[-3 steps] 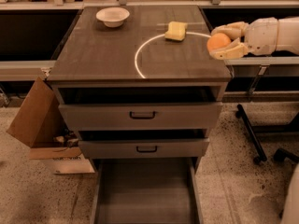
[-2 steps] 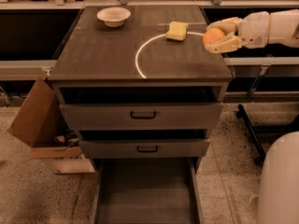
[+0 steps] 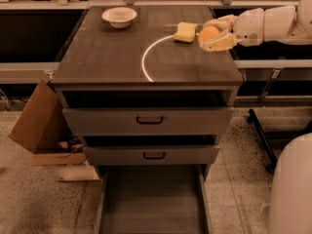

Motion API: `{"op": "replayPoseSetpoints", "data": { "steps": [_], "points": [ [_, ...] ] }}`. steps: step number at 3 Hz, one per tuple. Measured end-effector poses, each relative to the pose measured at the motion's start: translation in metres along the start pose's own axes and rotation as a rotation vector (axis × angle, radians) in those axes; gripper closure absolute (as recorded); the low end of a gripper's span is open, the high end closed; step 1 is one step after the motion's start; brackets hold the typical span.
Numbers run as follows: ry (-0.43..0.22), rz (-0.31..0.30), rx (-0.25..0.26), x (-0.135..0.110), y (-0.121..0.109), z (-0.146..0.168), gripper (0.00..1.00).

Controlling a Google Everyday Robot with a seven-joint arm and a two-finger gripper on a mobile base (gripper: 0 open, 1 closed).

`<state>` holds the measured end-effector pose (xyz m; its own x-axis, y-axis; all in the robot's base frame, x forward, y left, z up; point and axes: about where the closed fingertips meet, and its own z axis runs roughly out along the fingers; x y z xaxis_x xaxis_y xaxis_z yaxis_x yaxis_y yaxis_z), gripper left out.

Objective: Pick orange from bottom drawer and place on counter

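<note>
My gripper [image 3: 210, 35] reaches in from the right over the right part of the counter [image 3: 117, 52]. It is shut on the orange [image 3: 208, 33], a small round fruit held between the pale fingers [image 3: 219, 43] just above the counter top. The bottom drawer [image 3: 152, 204] stands pulled out at the foot of the cabinet, and its grey interior shows nothing inside. A thin white arc [image 3: 148, 57] is marked on the counter to the left of the gripper.
A yellow sponge [image 3: 185, 31] lies just left of the gripper. A white bowl [image 3: 119, 16] sits at the counter's back left. Two upper drawers with dark handles [image 3: 149, 120] are slightly open. A cardboard box [image 3: 39, 123] leans at the left. The robot's white body [image 3: 292, 189] is at the lower right.
My gripper has moved left with the orange, from beyond the counter's right edge to over the counter beside the sponge.
</note>
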<state>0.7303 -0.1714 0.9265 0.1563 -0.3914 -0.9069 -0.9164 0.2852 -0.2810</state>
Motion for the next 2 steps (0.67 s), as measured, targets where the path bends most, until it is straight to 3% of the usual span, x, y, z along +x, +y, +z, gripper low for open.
{"op": "replayPoseSetpoints", "data": {
  "steps": [2],
  "points": [
    [0.007, 0.082, -0.017, -0.012, 0.017, 0.058, 1.0]
  ]
}}
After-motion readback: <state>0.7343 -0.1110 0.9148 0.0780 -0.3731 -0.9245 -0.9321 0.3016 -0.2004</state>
